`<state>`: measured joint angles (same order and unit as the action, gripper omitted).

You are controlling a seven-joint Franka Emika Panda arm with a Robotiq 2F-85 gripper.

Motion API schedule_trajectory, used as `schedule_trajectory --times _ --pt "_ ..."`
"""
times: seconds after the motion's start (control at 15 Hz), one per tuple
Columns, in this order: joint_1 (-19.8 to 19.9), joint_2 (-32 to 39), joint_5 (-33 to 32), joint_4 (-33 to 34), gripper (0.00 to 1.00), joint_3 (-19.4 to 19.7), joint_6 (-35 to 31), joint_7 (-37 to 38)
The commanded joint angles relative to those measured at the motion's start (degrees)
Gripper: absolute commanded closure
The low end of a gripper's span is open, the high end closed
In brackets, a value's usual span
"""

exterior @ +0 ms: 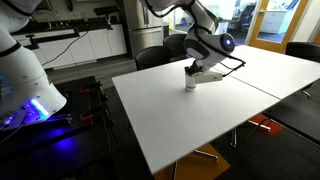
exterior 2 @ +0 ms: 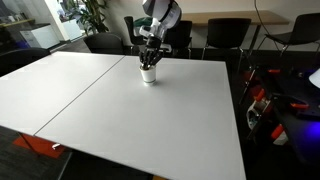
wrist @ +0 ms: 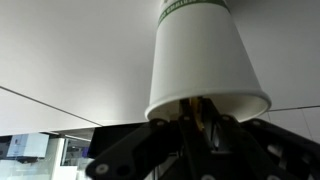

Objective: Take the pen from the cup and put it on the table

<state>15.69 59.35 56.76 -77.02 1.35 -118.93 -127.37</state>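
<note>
Progress is early. The pen (wrist: 203, 108) is not yet out of the cup (wrist: 195, 50), and laying it on the tabletop (exterior 2: 150, 120) is all still to come. The fingers (exterior 2: 149, 63) slant down over the cup in both exterior views, with their tips at its mouth. In the wrist view a sliver of yellowish-tan stick shows between them, just inside the rim. They look narrowed around it, but I cannot tell whether they have clamped it or only bracket it; the dark linkages hide the contact. What is left, as I judge it, is a sure pinch, a straight lift clear of the rim, and then a set-down on bare tabletop to one side of the fingers.

The cup is matte white and paper-like, tapering from a rolled lip to a smaller base that carries a faint greenish print. It looks light enough to tip or ride up with the pen. The pen is thin, straight and smooth. Below the fingers the tabletop is flat, white and faintly glossy — a thin seam (exterior 2: 90, 90) runs across it well away from the cup.
</note>
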Motion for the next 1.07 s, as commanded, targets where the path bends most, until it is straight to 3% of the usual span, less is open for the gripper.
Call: schedule_trajectory --times 0.0,0.33,1.0 --pt "0.4 1.7 -2.0 3.0 0.96 -1.1 -1.0 3.0" --pt "0.9 1.6 -2.0 3.0 0.96 -1.4 -1.0 2.8" --pt "5.5 -4.7 -0.1 -3.4 0.96 -2.6 1.4 -0.1"
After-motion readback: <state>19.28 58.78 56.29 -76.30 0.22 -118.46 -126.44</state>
